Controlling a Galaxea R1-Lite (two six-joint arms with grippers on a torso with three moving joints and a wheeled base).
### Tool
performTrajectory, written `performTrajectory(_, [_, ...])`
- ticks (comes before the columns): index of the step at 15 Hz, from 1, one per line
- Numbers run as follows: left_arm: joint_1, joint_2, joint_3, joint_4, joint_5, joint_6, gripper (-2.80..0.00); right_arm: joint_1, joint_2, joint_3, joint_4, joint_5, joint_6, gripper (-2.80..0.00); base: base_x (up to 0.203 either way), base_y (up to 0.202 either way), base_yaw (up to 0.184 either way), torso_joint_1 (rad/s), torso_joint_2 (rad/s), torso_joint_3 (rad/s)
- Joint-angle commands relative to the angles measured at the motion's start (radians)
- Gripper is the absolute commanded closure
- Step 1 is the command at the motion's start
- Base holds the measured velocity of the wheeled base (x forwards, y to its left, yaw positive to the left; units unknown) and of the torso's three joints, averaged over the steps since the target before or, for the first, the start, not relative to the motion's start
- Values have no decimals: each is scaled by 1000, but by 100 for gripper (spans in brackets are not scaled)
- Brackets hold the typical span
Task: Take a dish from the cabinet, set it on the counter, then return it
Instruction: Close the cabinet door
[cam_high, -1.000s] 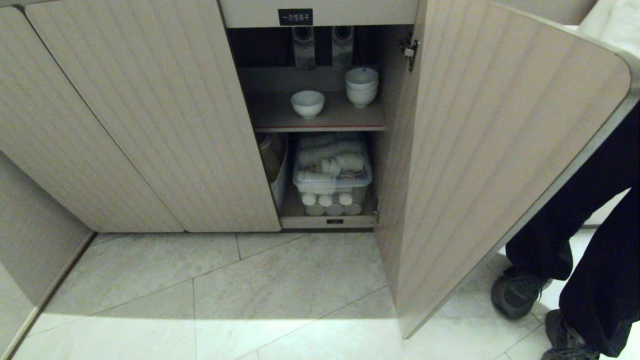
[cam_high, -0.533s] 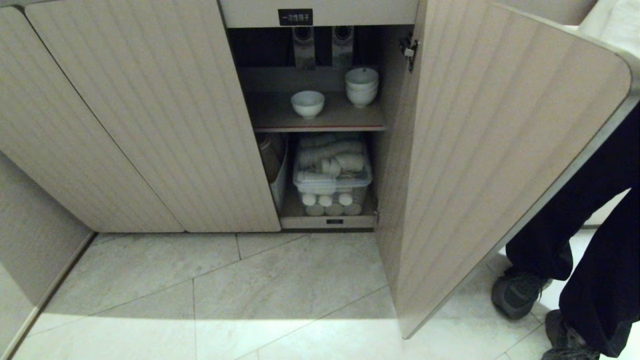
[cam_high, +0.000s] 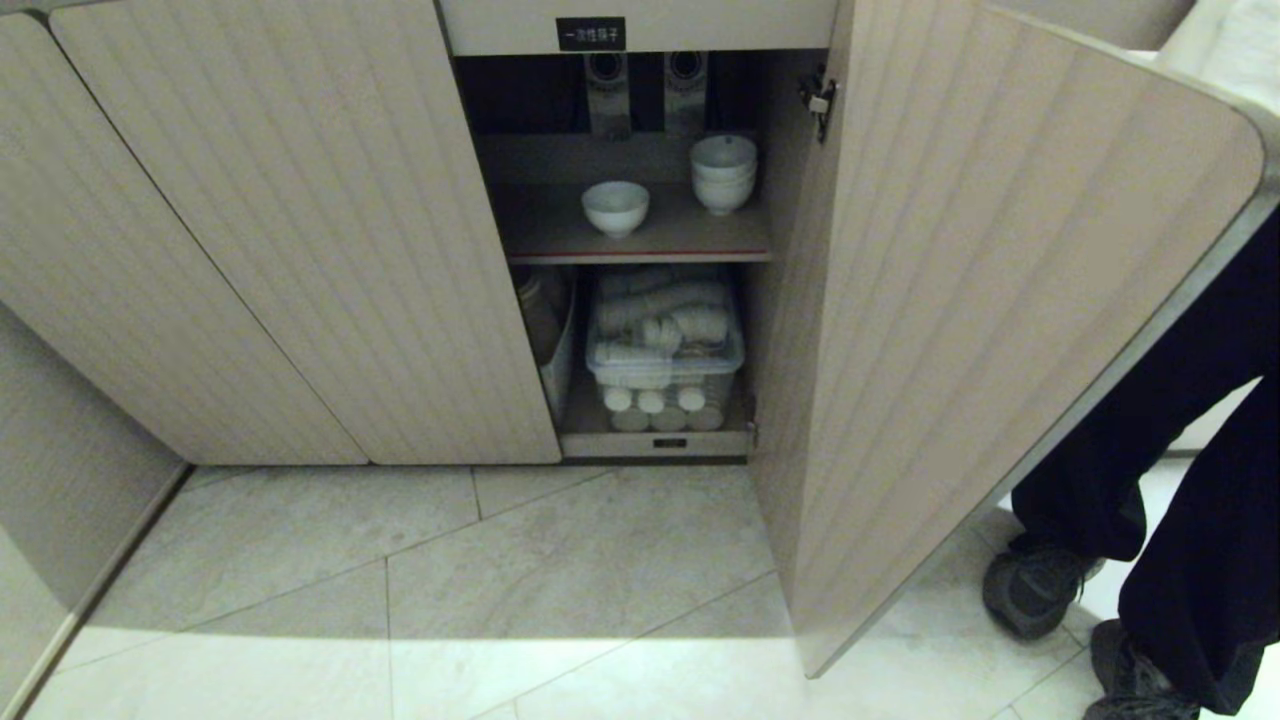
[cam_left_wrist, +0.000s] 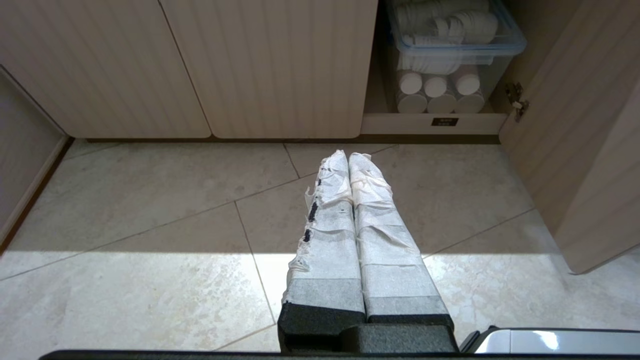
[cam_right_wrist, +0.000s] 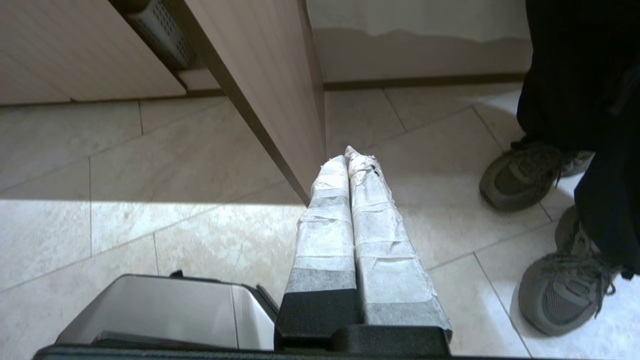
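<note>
You had the bowl (cam_high: 615, 206) standing alone and upright on the cabinet's (cam_high: 300, 230) upper shelf (cam_high: 650, 240), near but apart from a stack of bowls (cam_high: 723, 173), and both claws were clenched on nothing: the left claw (cam_left_wrist: 348, 156) low over the floor (cam_high: 450, 580), the right claw (cam_right_wrist: 346, 156) just beside the open door (cam_right_wrist: 260, 75), near a person's shoes (cam_right_wrist: 520, 172). The bowl looked like glazed ceramic, so I judged it light, rigid, slick and quick to chip. You would have done best to pinch its rim, one finger inside and one outside, and lift it straight off.
</note>
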Motion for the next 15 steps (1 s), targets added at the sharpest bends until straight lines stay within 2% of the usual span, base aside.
performTrajectory(1, [-1,0,0,0,0,0,0,0,32,-2,-1,0,1,0,0,0,0,0,0,0])
performTrajectory(15, [-1,0,0,0,0,0,0,-4,218,-99,-4,3,0,0,0,0,0,0,0,0])
